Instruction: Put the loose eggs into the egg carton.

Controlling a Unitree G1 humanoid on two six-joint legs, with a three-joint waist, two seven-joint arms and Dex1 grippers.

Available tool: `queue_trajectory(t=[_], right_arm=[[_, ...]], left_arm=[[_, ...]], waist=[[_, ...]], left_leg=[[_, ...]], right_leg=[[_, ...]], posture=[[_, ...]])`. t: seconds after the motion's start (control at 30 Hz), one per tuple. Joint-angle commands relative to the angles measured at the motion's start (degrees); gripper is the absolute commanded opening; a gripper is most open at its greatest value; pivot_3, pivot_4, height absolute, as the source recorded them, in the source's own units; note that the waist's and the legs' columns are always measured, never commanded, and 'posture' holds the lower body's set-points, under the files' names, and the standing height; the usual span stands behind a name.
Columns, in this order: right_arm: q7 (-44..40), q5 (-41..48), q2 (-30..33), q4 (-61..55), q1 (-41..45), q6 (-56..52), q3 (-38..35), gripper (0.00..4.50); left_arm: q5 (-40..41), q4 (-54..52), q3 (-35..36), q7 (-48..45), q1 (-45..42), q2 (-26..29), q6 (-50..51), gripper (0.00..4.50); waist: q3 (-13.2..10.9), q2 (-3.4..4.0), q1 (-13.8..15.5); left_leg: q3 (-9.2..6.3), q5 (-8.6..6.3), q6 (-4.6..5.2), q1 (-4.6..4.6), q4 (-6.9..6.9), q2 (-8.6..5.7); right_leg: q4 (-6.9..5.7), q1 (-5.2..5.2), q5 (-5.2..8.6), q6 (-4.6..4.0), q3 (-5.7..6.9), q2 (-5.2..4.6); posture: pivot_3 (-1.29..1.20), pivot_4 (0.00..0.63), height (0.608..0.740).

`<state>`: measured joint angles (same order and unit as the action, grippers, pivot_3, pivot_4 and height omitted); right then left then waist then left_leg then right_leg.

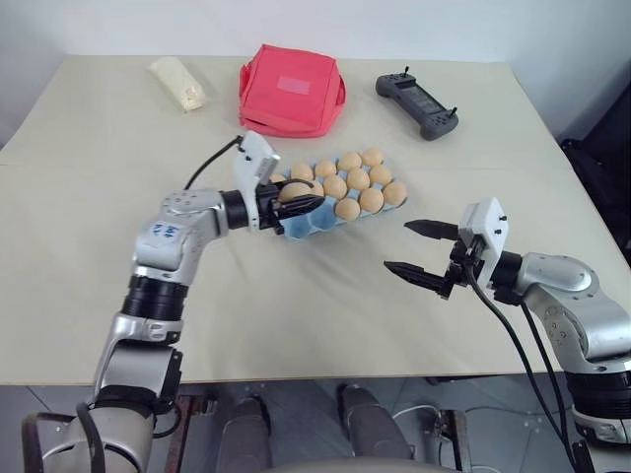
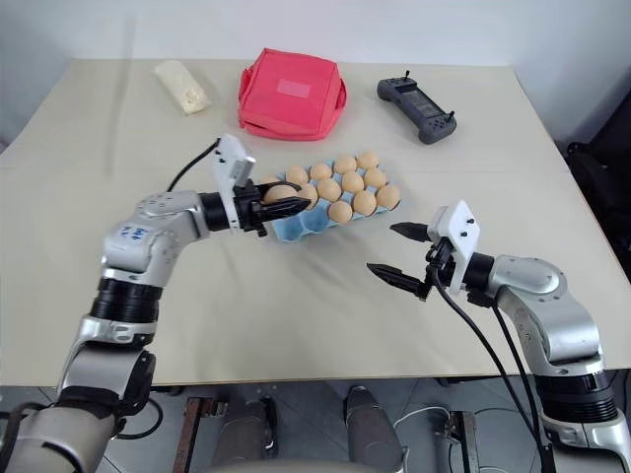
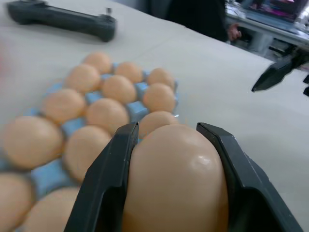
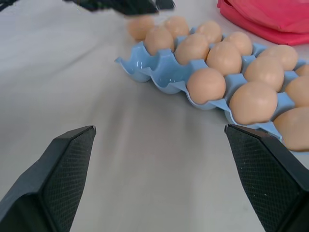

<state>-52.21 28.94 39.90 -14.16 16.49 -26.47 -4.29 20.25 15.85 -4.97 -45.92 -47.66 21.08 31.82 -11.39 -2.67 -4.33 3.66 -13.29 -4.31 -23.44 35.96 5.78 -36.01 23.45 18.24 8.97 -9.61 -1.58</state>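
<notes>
Placement step: left gripper (image 1: 301, 204) clamps 1 smooth tan-orange egg (image 3: 176, 181) above the light blue moulded egg carton (image 4: 159, 67)'s near end; next, lower into an empty cup; right gripper (image 1: 421, 249) spread wide, idle.

Left claw (image 2: 279, 208) grips an egg (image 2: 279, 194) above the carton's (image 2: 296, 226) near-left end — right claw (image 2: 406, 253) gapes wide beside the carton.

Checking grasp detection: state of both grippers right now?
Left gripper: closed on an egg, above the near end of the egg carton.
Right gripper: open, holding nothing.
</notes>
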Motion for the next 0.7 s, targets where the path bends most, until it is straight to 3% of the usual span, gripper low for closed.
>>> queue_trajectory(t=[0.03,0.27,0.3,0.53,0.7], right_arm=[[0.46,0.52,0.26,-2.46,-0.46,0.42,-1.62,4.5],[1.31,0.89,0.5,-3.85,-2.1,0.11,-2.65,4.5],[1.35,0.92,0.51,-4.01,-2.29,0.11,-2.68,4.5],[1.7,0.86,0.39,-3.43,-1.46,0.04,-2.23,4.5],[1.56,0.87,0.31,-2.93,-0.73,-0.01,-1.95,4.5]], left_arm=[[-2.97,6.24,-1.9,-0.89,-3.77,-2.77,-5.3,1.64],[-6.26,13.35,-2.25,-1.75,-6.74,-4.5,-9.94,1.64],[-6.67,14.05,-2.15,-1.46,-7.01,-4.6,-10.38,2.33],[-6.07,13.95,-1.41,-3.75,-7.6,-5.08,-9.62,4.48],[-4.22,6.48,1.05,-4.56,-6.53,-2.37,-7.06,4.48]], waist=[[0.0,0.0,-0.01],[0.0,0.0,-0.18],[0.0,0.0,-0.04],[0.0,0.0,0.23],[0.0,0.0,0.2]], left_leg=[[0.0,0.0,0.0,-0.01,0.0,0.0],[0.0,-0.01,0.01,-0.03,-0.12,0.0],[0.0,-0.01,0.01,-0.03,-0.11,0.0],[0.0,-0.02,0.01,-0.06,-0.02,-0.01],[0.0,-0.01,0.01,-0.07,-0.04,0.0]], right_leg=[[0.0,0.01,0.0,0.0,0.0,0.0],[0.05,0.05,0.01,0.0,-0.01,0.01],[0.04,0.05,0.01,0.0,0.0,0.01],[0.04,0.04,-0.01,0.02,-0.01,0.0],[0.03,0.05,-0.01,0.02,-0.01,0.01]], posture=[[0.0,0.15,0.74],[0.0,0.15,0.74],[0.0,0.15,0.74],[0.0,0.15,0.74],[0.0,0.15,0.74]])
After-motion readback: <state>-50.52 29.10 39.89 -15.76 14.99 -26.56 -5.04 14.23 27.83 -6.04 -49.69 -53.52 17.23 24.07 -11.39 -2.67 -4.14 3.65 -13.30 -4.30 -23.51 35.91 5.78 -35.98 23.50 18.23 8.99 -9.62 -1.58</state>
